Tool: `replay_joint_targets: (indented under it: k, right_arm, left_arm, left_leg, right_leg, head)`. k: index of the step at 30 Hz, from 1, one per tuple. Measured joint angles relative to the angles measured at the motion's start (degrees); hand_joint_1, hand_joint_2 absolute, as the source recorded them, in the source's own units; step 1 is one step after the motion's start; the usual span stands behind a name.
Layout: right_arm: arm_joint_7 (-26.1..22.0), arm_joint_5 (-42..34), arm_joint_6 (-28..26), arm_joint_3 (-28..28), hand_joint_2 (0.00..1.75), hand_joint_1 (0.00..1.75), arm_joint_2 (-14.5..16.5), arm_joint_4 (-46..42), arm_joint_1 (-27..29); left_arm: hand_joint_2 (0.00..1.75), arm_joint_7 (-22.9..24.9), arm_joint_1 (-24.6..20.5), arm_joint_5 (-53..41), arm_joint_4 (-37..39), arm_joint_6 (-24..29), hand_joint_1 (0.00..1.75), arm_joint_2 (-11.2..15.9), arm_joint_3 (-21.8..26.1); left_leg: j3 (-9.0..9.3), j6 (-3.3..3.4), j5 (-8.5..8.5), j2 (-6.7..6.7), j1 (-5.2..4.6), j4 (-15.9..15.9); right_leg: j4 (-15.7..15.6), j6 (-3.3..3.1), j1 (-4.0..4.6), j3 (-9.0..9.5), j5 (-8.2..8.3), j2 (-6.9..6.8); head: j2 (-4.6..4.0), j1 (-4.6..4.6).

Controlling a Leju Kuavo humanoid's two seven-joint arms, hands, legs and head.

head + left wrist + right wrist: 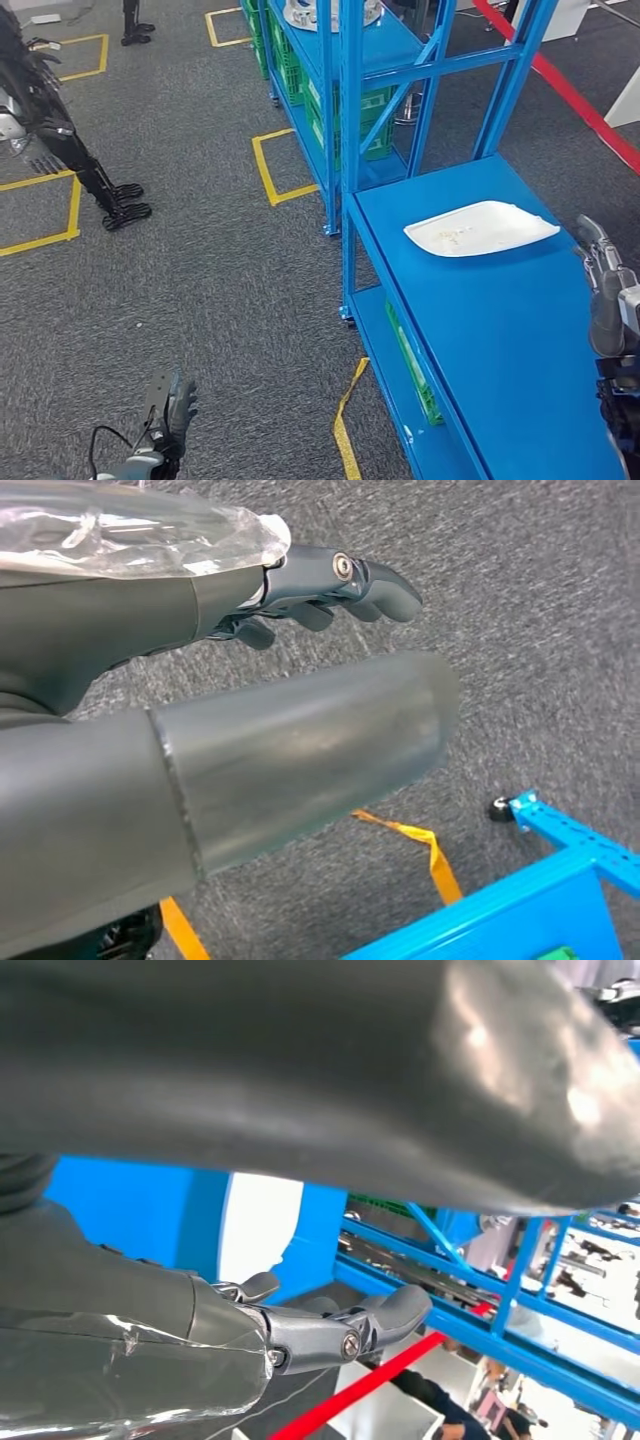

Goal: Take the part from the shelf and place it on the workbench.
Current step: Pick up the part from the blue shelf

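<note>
The white part is lying flat on the blue workbench, long axis running left to right, narrower end pointing right. Both the left hand and the right hand are hanging empty, fingers apart.

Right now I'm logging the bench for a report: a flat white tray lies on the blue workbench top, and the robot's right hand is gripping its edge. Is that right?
Not quite. The flat white tray does lie on the blue workbench top, but the right hand is not gripping it; the hand is apart from the tray, holding nothing, near the bench's right side. The head view shows the gap.
</note>
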Motion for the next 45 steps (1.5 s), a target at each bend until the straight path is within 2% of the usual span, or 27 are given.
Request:
replay_joint_targets:
  k: [2, 3, 4, 5, 7, 12, 14, 15, 16, 18, 19, 20, 21, 22, 24, 25, 29, 31, 33, 34, 35, 36, 38, 40, 42, 43, 45]
  right_arm:
    - [0.01, 0.01, 0.03, 0.02, 0.00, 0.00, -0.02, 0.02, -0.07]
    - [0.02, 0.01, 0.04, 0.03, 0.00, 0.00, -0.02, 0.06, -0.06]
    - [0.04, 0.01, 0.06, 0.05, 0.00, 0.00, -0.02, 0.11, -0.05]
    - [0.05, 0.01, 0.07, 0.05, 0.00, 0.00, -0.02, 0.16, -0.05]
    - [0.06, 0.01, 0.07, 0.05, 0.00, 0.00, -0.02, 0.21, -0.06]
    - [0.06, 0.01, 0.07, 0.05, 0.00, 0.00, -0.02, 0.22, -0.06]
    - [0.09, 0.03, 0.07, 0.04, 0.00, 0.00, -0.03, 0.22, -0.10]
    - [0.13, 0.05, 0.07, 0.02, 0.00, 0.00, -0.11, 0.22, -0.13]
    - [0.17, 0.08, 0.06, 0.00, 0.00, 0.00, -0.21, 0.23, -0.12]
    - [0.24, 0.09, 0.04, -0.02, 0.00, 0.00, -0.42, 0.28, 0.03]
    - [0.26, 0.10, 0.04, -0.01, 0.00, 0.00, -0.45, 0.31, 0.15]
    - [0.27, 0.12, 0.04, -0.01, 0.00, 0.00, -0.48, 0.34, 0.22]
    - [0.29, 0.17, 0.04, -0.01, 0.00, 0.00, -0.52, 0.36, 0.25]
    - [0.30, 0.22, 0.05, -0.02, 0.00, 0.00, -0.57, 0.37, 0.21]
    - [0.31, 0.29, 0.06, -0.02, 0.00, 0.00, -0.70, 0.41, 0.05]
    - [0.32, 0.30, 0.07, -0.02, 0.00, 0.00, -0.75, 0.44, 0.03]
    - [0.34, 0.40, 0.07, -0.02, 0.00, 0.00, -0.80, 0.49, -0.13]
    - [0.32, 0.44, 0.07, -0.04, 0.00, 0.00, -0.80, 0.49, -0.30]
    - [0.33, 0.44, 0.13, -0.02, 0.00, 0.00, -0.80, 0.58, -0.37]
    - [0.34, 0.44, 0.15, -0.01, 0.00, 0.00, -0.80, 0.65, -0.37]
    - [0.36, 0.44, 0.17, -0.01, 0.00, 0.00, -0.81, 0.72, -0.37]
    - [0.37, 0.44, 0.17, -0.01, 0.00, 0.00, -0.81, 0.77, -0.38]
    - [0.40, 0.44, 0.17, -0.03, 0.00, 0.00, -0.83, 0.79, -0.44]
    - [0.51, 0.47, 0.10, -0.04, 0.00, 0.00, -0.89, 0.79, -0.53]
    - [0.87, 0.69, -0.21, -0.04, 0.00, 0.00, -1.03, 0.79, -0.59]
    - [1.11, 0.86, -0.43, -0.03, 0.00, 0.00, -1.09, 0.79, -0.60]
    - [2.00, 1.56, -1.27, -0.04, 0.00, 0.00, -1.34, 0.80, -0.60]
  left_arm:
    - [0.00, 0.00, -0.08, 0.00, 0.00, -0.01, 0.00, -0.02, 0.00]
    - [0.00, 0.01, -0.02, 0.00, 0.00, -0.01, 0.00, -0.04, 0.00]
    - [0.00, 0.01, 0.06, 0.00, 0.00, -0.02, 0.00, -0.07, 0.00]
    - [0.00, 0.02, 0.13, 0.00, 0.00, -0.02, 0.00, -0.09, 0.00]
    - [0.00, 0.02, 0.16, 0.00, 0.00, -0.02, 0.00, -0.09, 0.00]
    - [0.00, 0.02, 0.15, -0.01, 0.00, -0.02, 0.00, -0.08, 0.00]
    - [0.00, 0.05, 0.02, -0.05, 0.00, -0.05, 0.00, -0.05, 0.00]
    - [0.00, 0.08, -0.09, -0.08, 0.00, -0.07, 0.00, -0.01, 0.01]
    - [0.00, 0.12, -0.18, -0.10, 0.00, -0.09, 0.00, 0.03, 0.01]
    - [0.00, 0.17, -0.22, -0.11, 0.00, -0.11, 0.00, 0.09, 0.02]
    - [0.00, 0.17, -0.19, -0.11, 0.00, -0.13, 0.00, 0.09, 0.02]
    - [0.00, 0.18, -0.16, -0.11, 0.00, -0.15, 0.00, 0.08, 0.02]
    - [0.00, 0.19, -0.15, -0.11, 0.00, -0.20, 0.00, 0.05, 0.02]
    - [0.00, 0.19, -0.15, -0.11, 0.00, -0.28, 0.00, 0.02, 0.02]
    - [0.00, 0.20, -0.20, -0.11, 0.00, -0.42, 0.00, -0.02, 0.02]
    - [0.00, 0.20, -0.21, -0.11, 0.00, -0.46, 0.00, 0.00, 0.02]
    - [0.00, 0.25, -0.01, -0.14, 0.02, -0.51, 0.00, 0.16, 0.02]
    - [0.00, 0.27, -0.16, -0.22, 0.02, -0.52, 0.00, 0.22, 0.02]
    - [0.00, 0.34, -0.21, -0.33, 0.02, -0.52, 0.00, 0.21, 0.02]
    - [0.00, 0.39, -0.13, -0.37, 0.02, -0.52, 0.00, 0.19, 0.02]
    - [0.00, 0.47, -0.06, -0.42, 0.02, -0.52, 0.00, 0.16, 0.02]
    - [0.00, 0.54, -0.02, -0.47, 0.02, -0.52, 0.00, 0.16, 0.02]
    - [0.00, 0.72, -0.14, -0.54, 0.02, -0.52, 0.00, 0.19, 0.02]
    - [0.00, 0.91, -0.39, -0.61, 0.01, -0.52, 0.00, 0.21, 0.02]
    - [0.00, 1.01, -0.48, -0.63, 0.01, -0.52, 0.00, 0.22, 0.02]
    - [0.00, 1.03, -0.45, -0.63, 0.01, -0.52, 0.00, 0.23, 0.02]
    - [0.00, 1.03, -0.41, -0.62, 0.02, -0.52, 0.00, 0.24, 0.03]
  left_leg:
    - [-4.22, -0.59, -3.38, 0.81, 0.26, 8.09]
    - [-6.17, -0.80, -4.35, 0.92, 0.42, 11.50]
    - [-7.23, -0.95, -4.26, 1.00, 0.57, 13.00]
    - [-7.43, -1.04, -3.49, 1.07, 0.69, 12.83]
    - [-6.70, -1.09, -1.77, 1.16, 0.84, 10.76]
    - [-6.36, -1.10, -1.35, 1.18, 0.87, 10.03]
    - [-2.82, -0.78, 1.32, 1.83, 0.81, 2.92]
    - [-0.77, -0.01, 2.56, 1.93, 0.70, -0.90]
    - [1.22, 0.80, 3.69, 1.99, 0.54, -4.58]
    - [1.88, 2.15, 3.49, 1.30, 0.20, -5.22]
    - [1.95, 2.23, 3.43, 1.07, 0.09, -5.20]
    - [2.05, 2.25, 3.38, 0.79, 0.02, -5.16]
    - [2.20, 2.23, 3.30, 0.49, -0.03, -5.11]
    - [2.38, 2.14, 3.17, 0.20, -0.04, -5.01]
    - [2.38, 1.77, 2.88, -0.31, -0.17, -4.65]
    - [2.21, 1.50, 2.86, -0.53, -0.17, -4.49]
    - [1.41, 0.29, 2.40, -0.63, 0.05, -3.55]
    - [-0.99, -0.31, -0.38, 0.32, 0.19, 1.45]
    - [-5.23, -0.81, -3.77, 0.92, 0.38, 9.69]
    - [-6.76, -0.94, -4.44, 1.02, 0.49, 12.47]
    - [-7.20, -1.01, -4.01, 1.10, 0.56, 13.05]
    - [-6.28, -0.99, -2.51, 1.22, 0.60, 10.99]
    - [-1.84, -0.71, 1.38, 1.91, 0.55, 2.16]
    - [1.35, -0.07, 3.27, 2.44, 0.25, -4.05]
    - [1.74, 0.60, 3.31, 2.24, -0.06, -4.90]
    - [1.77, 0.65, 3.34, 2.11, -0.08, -4.94]
    - [1.94, 0.61, 3.47, 1.97, -0.07, -5.09]
  right_leg:
    - [-0.04, -0.27, 0.09, 0.01, -0.05, -0.53]
    - [-0.04, -0.31, 0.11, 0.01, -0.10, -0.77]
    - [-0.04, -0.33, 0.11, 0.02, -0.15, -0.98]
    - [-0.04, -0.32, 0.10, 0.04, -0.19, -1.15]
    - [-0.03, -0.28, 0.07, 0.07, -0.24, -1.31]
    - [-0.03, -0.27, 0.06, 0.08, -0.25, -1.34]
    - [-0.03, 0.16, 0.15, 0.27, -0.47, -1.58]
    - [1.87, 0.78, 0.11, -0.40, -1.85, -1.55]
    - [5.41, 1.43, 0.11, -1.86, -3.90, -1.44]
    - [14.83, 2.32, 0.03, -6.24, -8.32, -0.97]
    - [17.33, 2.32, 0.06, -7.61, -8.77, -0.89]
    - [17.18, 2.25, 0.06, -7.75, -7.93, -0.86]
    - [14.67, 2.12, 0.06, -6.72, -6.05, -0.81]
    - [10.50, 1.94, 0.06, -4.85, -3.64, -0.65]
    - [3.18, 1.61, 0.04, -1.37, -0.86, 0.20]
    - [1.30, 1.47, 0.08, -0.44, -0.47, 0.56]
    - [0.09, 0.49, 0.21, 0.22, -0.20, 0.31]
    - [-0.41, -0.05, 0.06, 0.43, 0.07, -0.25]
    - [-0.50, -0.28, 0.13, 0.37, 0.11, -0.78]
    - [-0.49, -0.29, 0.16, 0.33, 0.09, -1.03]
    - [-0.48, -0.29, 0.17, 0.33, 0.07, -1.27]
    - [-0.48, -0.28, 0.16, 0.36, 0.05, -1.47]
    - [-0.46, -0.08, 0.20, 0.51, -0.08, -1.86]
    - [-0.44, 0.42, 0.39, 0.59, -0.28, -2.12]
    - [-0.51, 1.06, 0.48, 0.69, -0.43, -2.30]
    - [-0.52, 0.99, 0.46, 0.75, -0.56, -2.36]
    - [-0.49, -0.11, 0.46, 0.84, -0.76, -2.41]
  head:
    - [0.00, -0.31]
    - [0.00, -0.37]
    - [0.00, -0.40]
    - [0.00, -0.45]
    - [0.00, -0.50]
    - [0.00, -0.51]
    - [0.00, -0.57]
    - [0.00, -0.42]
    - [0.00, -0.20]
    - [0.00, 0.28]
    - [0.00, 0.34]
    - [0.00, 0.34]
    - [0.00, 0.36]
    - [0.00, 0.38]
    - [0.00, 0.42]
    - [0.00, 0.41]
    - [0.00, 0.21]
    - [0.00, -0.23]
    - [0.00, -0.57]
    - [0.00, -0.62]
    - [0.00, -0.66]
    - [0.00, -0.72]
    - [0.00, -0.87]
    - [0.00, -0.92]
    - [0.00, -0.74]
    - [0.00, -0.64]
    - [0.00, -0.43]
